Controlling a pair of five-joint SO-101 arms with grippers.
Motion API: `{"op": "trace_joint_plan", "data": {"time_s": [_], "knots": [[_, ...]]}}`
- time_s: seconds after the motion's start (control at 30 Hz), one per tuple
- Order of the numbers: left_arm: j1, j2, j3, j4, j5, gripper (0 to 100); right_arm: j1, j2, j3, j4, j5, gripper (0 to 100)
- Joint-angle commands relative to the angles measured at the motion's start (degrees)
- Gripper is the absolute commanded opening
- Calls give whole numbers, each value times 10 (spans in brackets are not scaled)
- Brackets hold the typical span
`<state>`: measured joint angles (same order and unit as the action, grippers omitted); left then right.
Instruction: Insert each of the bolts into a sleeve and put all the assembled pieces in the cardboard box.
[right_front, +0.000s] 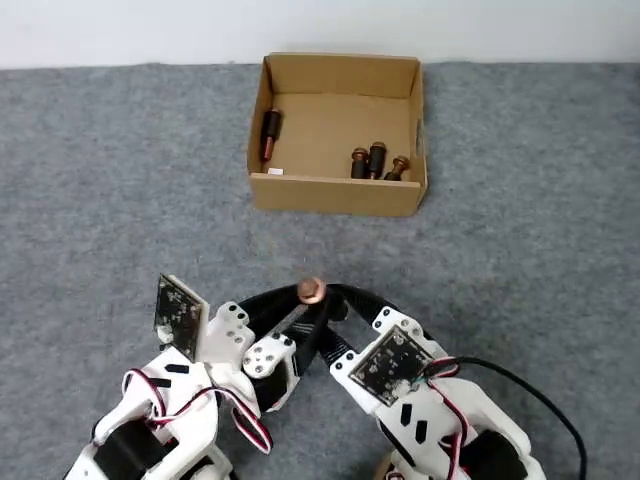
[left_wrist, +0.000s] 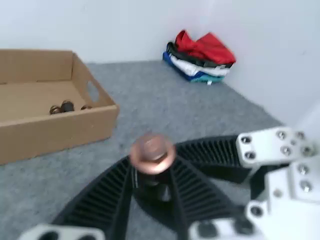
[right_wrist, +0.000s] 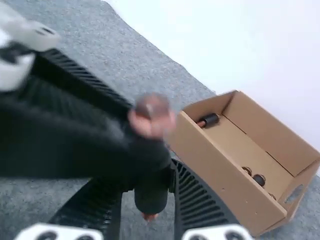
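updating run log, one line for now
left claw: opening | right claw: shut on copper-headed bolt in black sleeve | brown cardboard box: four assembled pieces

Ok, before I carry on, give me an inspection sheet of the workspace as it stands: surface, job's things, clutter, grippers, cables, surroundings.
Surface: grey carpet.
Job's things: cardboard box, open on top; inside, a lone piece lies by the left wall and three pieces sit near the right front corner. The held piece, a bolt in its sleeve with the copper head up, is short of the box.
Clutter: pile of folded clothes on the carpet by the wall.
Grippers: left gripper and right gripper meet at the held piece, the right with jaws closed around it, the left with jaws opening.
Cables: red, white and black wires on the left arm; black cable off the right arm.
Surroundings: white wall.
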<state>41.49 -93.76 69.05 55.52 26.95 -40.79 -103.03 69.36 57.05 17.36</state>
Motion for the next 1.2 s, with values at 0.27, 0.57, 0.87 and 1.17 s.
{"op": "trace_joint_plan", "data": {"time_s": [0.27,0.57,0.87,1.17], "knots": [[1,4,-82,68,-6,206,4,-6,21,-18,1,9],[-154,-1,-116,134,-41,152,6,-6,21,-18,-7,9],[-273,-1,-29,130,-40,4,104,-6,19,-12,-113,9],[-377,-1,178,-27,-91,5,223,-2,1,58,-197,9]]}}
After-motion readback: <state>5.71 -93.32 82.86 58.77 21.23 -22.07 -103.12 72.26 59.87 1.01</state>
